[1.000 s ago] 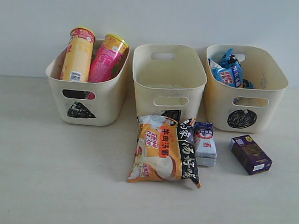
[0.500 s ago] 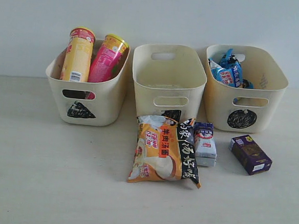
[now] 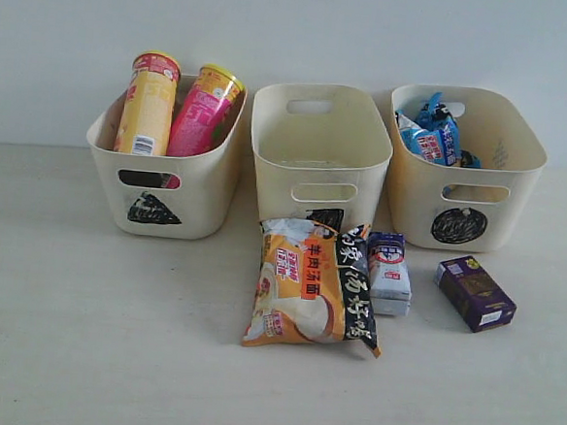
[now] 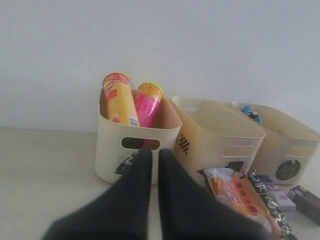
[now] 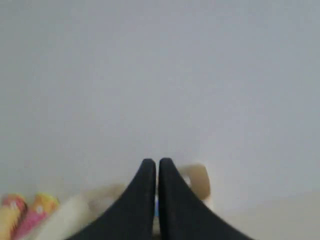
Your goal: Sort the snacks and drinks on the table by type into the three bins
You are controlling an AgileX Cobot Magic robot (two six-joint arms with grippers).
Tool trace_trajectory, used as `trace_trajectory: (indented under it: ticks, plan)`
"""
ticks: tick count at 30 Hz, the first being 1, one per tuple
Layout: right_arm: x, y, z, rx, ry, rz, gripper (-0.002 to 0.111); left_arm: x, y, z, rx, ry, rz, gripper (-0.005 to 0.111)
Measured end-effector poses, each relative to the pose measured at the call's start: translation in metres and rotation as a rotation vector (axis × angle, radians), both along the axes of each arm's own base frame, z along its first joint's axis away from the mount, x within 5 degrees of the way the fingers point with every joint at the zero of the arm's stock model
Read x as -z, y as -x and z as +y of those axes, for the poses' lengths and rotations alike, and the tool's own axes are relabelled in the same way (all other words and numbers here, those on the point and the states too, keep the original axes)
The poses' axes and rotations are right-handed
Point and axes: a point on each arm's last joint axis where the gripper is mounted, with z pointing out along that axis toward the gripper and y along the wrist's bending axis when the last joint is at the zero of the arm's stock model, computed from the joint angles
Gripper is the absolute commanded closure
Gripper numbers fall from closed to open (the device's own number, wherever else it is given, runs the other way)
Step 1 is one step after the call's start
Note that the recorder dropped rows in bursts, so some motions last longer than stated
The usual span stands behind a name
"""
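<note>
Noodle packet (image 3: 312, 297) (orange-black), long axis toward the middle bin (image 3: 319, 147), appears nearer the left gripper (image 4: 155, 154) than the right gripper (image 5: 156, 162); both are closed, empty.

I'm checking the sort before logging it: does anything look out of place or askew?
Yes. The orange-black noodle packet, white-blue small carton and purple small carton lie unsorted on the pale beige table, the purple one skewed and apart. The cream plastic middle bin looks empty.
</note>
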Motion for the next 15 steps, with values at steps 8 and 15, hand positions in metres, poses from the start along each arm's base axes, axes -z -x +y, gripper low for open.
trace_trajectory:
  ticks: [8,15]
  plan:
    - [-0.060,0.016,-0.003,-0.044,-0.145,-0.229,0.108,0.000,0.000,0.000,-0.001,0.001,-0.004,0.102]
    - [-0.121,-0.009,0.001,-0.035,-0.071,-0.144,0.108,-0.001,0.000,0.000,-0.003,0.002,-0.009,0.102]
